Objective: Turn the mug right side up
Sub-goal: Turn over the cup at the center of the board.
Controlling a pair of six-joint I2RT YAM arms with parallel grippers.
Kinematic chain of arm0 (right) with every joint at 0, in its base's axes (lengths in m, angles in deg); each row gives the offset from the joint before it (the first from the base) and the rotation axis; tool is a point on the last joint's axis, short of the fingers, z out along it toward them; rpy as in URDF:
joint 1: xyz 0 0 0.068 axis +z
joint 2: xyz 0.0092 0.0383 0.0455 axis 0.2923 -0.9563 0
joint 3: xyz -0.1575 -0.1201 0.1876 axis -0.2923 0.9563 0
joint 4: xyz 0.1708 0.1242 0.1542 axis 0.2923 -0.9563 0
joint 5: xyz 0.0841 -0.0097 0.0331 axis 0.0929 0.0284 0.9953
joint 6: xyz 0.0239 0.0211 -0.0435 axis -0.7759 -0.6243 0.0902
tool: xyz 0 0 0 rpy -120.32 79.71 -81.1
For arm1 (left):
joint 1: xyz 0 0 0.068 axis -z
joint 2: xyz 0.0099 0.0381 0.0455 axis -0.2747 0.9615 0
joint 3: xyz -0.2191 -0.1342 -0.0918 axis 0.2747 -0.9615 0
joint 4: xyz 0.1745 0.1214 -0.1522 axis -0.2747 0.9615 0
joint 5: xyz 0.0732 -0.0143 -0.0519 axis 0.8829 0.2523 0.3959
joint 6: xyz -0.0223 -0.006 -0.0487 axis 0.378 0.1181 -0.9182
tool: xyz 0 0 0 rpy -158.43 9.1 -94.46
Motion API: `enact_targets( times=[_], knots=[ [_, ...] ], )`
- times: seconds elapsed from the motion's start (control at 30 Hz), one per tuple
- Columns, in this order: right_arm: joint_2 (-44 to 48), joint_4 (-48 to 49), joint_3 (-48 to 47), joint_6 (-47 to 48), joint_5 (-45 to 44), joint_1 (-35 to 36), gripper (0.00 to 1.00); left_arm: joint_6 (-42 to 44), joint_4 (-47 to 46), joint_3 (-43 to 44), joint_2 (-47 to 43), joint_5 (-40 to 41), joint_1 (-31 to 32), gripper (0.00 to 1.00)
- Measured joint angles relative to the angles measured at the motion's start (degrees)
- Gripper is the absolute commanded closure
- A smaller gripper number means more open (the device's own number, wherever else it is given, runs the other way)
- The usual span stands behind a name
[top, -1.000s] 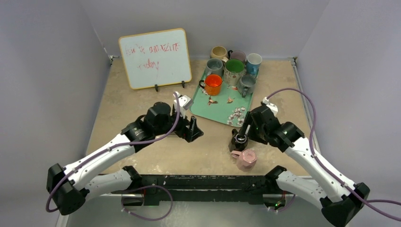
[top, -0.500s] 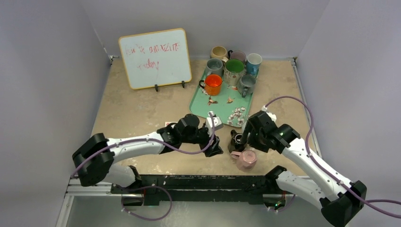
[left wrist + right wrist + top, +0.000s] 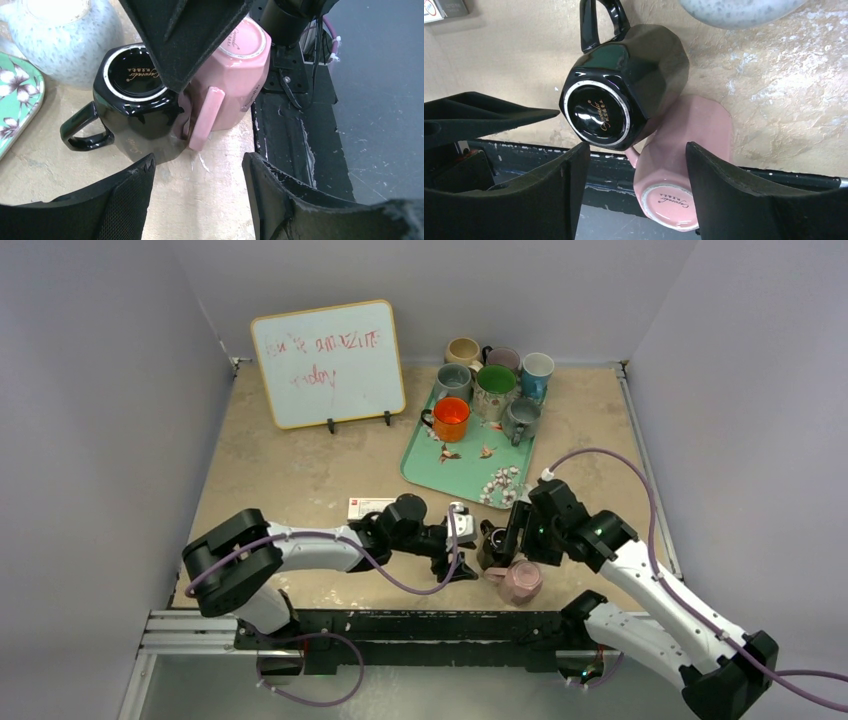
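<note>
Clearly the left hand (image 3: 200, 170) and right hand (image 3: 636, 147) both gape empty by the inverted black mug (image 3: 624, 90) and pink mug (image 3: 689, 145).

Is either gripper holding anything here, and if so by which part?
Nothing is held. The left gripper and right gripper both stand open near the upside-down black mug and pink mug, closed on neither.

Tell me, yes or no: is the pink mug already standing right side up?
No, the pink mug has its printed base facing up, like the black mug beside it.
</note>
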Motion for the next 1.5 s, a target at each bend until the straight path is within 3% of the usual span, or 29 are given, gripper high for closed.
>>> enact_targets(
  times=[0.2,0.33,0.53,0.63,0.8,0.93,1.1,1.33,1.5],
  knots=[
    [-0.7,2.9,0.4,5.7,0.2,0.0,0.21,-0.3,-7.0,-3.1,0.6,3.4,0.0,0.3],
    [-2.2,7.8,2.0,8.8,1.7,0.0,0.21,-0.7,-6.8,-5.5,-2.0,7.5,-0.4,0.3],
    [-7.0,15.5,3.0,14.1,5.0,0.0,0.23,-4.9,-3.7,-6.2,-10.8,10.4,-5.4,0.31],
    [-9.0,19.8,3.0,17.7,8.1,0.0,0.25,-10.9,-2.7,-8.4,-15.8,13.3,-8.7,0.32],
    [-11.3,28.0,4.6,19.3,15.0,0.0,0.27,-26.3,8.3,-8.5,-24.0,26.3,-10.5,0.33],
    [-15.2,35.6,5.2,18.1,22.1,0.0,0.28,-39.7,25.6,-2.3,-27.6,37.9,-10.5,0.28],
    [-17.1,39.2,5.5,16.4,26.2,0.0,0.28,-51.9,40.4,5.1,-28.1,46.1,-10.5,0.26],
    [-17.1,39.3,5.6,16.0,26.3,0.3,0.3,-70.0,60.6,17.4,-17.8,50.0,-10.5,0.28],
    [-17.0,39.9,5.6,16.7,23.5,2.7,0.3,-79.9,65.1,16.4,-15.8,47.8,-10.5,0.27]
  ],
)
